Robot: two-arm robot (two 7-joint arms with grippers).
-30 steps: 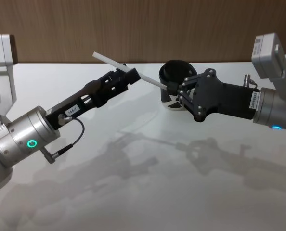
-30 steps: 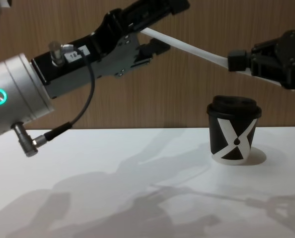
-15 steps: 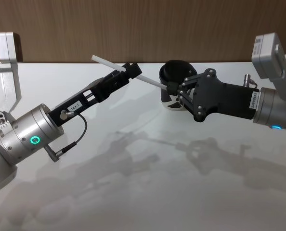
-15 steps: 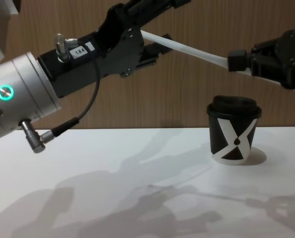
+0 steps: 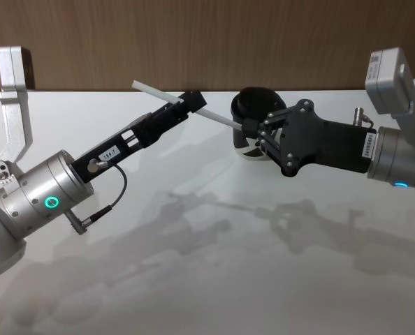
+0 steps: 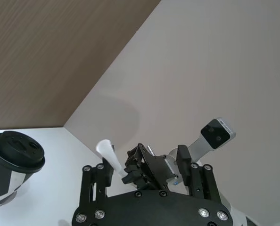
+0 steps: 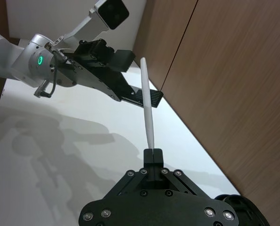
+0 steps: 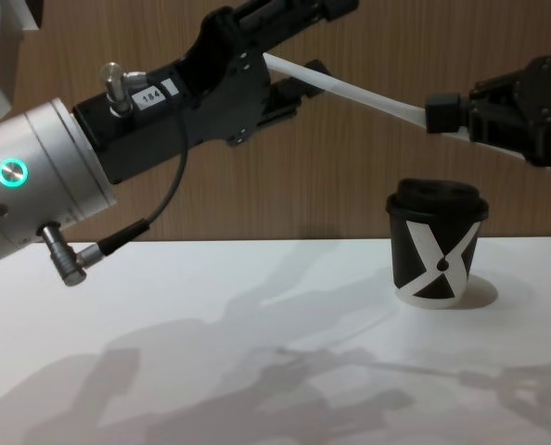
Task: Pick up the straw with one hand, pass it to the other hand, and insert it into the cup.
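White table [image 5: 193, 279] before a wood wall [image 5: 193, 42], head view: the right gripper [image 5: 249, 128], just beside the cup [image 5: 253, 103], pinches one end of the straw [image 5: 221, 118], which slants away from the cup through the left gripper [image 5: 188, 105]. Left wrist view: the left gripper's fingers [image 6: 98, 188] stand spread, with the straw beside one of them. Right wrist and chest views: the right gripper's tips are clamped on the straw, which is held in the air above the cup.

- The left claw [image 5: 188, 106] has rolled about its wrist: seen from the head view, it now sits edge-on and narrow around the straw [image 5: 218, 118], no longer broad and flat.
- The white bracket [image 5: 12, 70] on that wrist has swung with the roll and sits slightly further right.
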